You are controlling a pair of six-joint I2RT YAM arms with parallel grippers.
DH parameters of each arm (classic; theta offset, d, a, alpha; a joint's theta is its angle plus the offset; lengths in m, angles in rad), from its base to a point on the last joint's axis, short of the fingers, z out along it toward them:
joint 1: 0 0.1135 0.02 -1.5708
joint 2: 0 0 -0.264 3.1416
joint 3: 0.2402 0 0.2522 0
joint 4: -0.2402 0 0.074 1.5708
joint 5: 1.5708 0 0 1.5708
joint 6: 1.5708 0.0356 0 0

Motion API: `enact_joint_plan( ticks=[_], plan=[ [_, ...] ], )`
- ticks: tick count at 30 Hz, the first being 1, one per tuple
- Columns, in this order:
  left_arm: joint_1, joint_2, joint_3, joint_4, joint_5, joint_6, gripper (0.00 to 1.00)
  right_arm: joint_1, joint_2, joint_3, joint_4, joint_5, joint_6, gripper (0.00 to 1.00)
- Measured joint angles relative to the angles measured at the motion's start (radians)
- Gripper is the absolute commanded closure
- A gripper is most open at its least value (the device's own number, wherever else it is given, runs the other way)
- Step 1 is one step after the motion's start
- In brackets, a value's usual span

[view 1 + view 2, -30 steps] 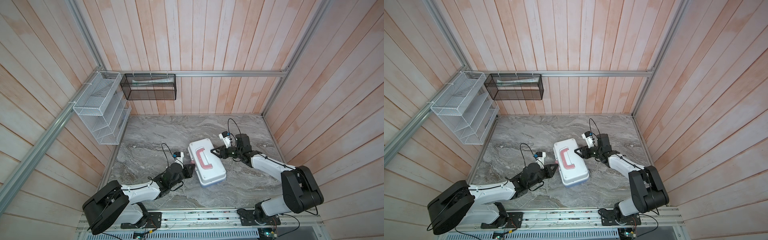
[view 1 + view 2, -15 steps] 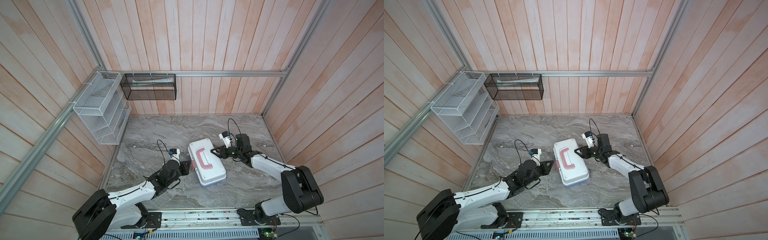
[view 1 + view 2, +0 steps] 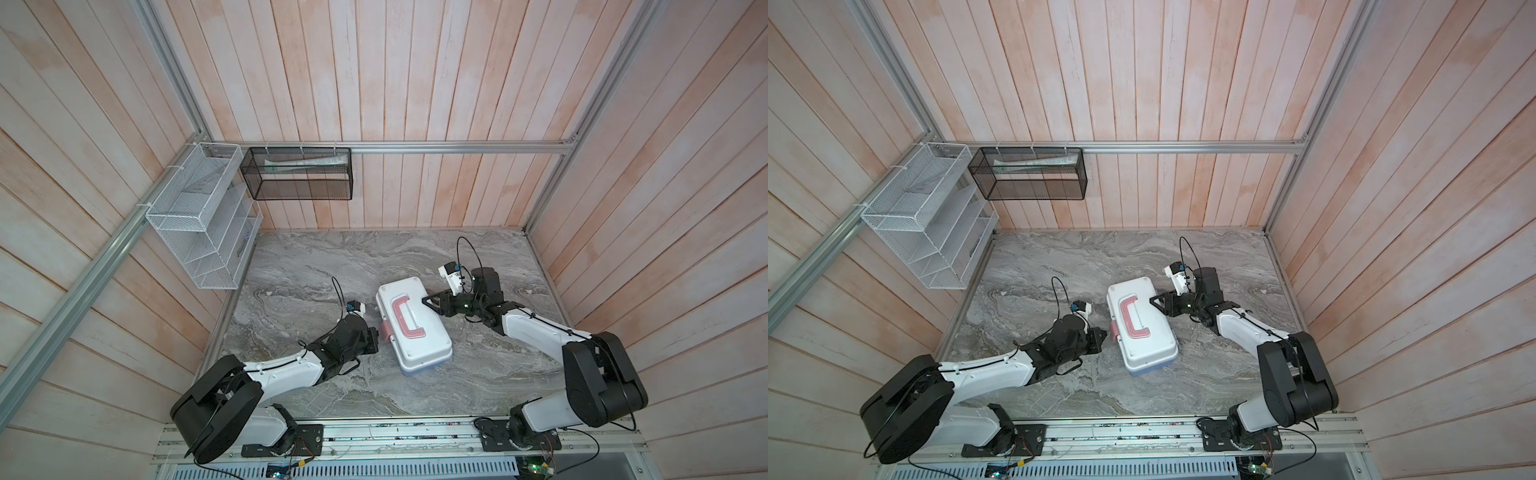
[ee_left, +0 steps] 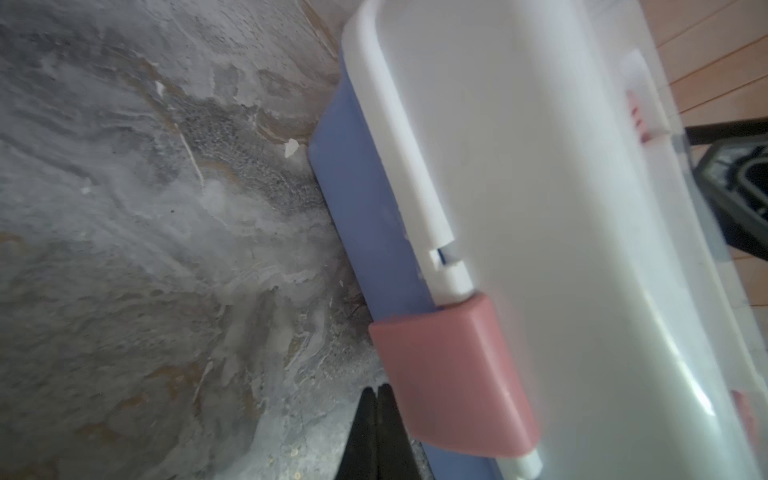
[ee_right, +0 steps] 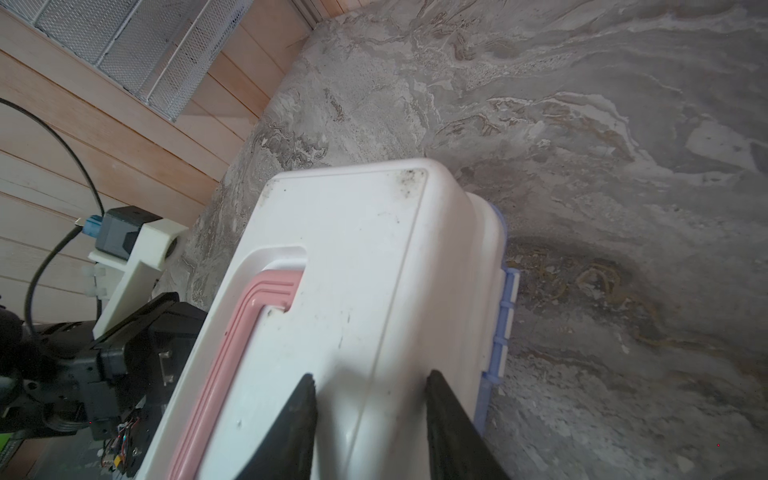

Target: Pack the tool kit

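Left wrist: left claw [image 4: 377,390] newly closed.

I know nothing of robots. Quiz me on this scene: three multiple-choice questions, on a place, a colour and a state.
1. Where is the toolbox?
A. on the marble table
B. in the air
C. on a shelf
2. What colour is its handle?
A. green
B. pink
C. black
3. Its lid is:
A. taken off
B. propped open
C. closed
Answers: 1 A, both top views show it there; 2 B, pink against white; 3 C, it sits flush on the blue base.
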Motion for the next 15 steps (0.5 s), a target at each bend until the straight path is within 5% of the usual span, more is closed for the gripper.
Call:
enact_joint_plan(
  ticks=[15],
  plan=[
    [-0.027, 0.102, 0.08, -0.044, 0.037, 0.037, 1.0, 0.0, -0.008, -0.032, 0.057, 0.001, 0.013, 0.63]
  ],
)
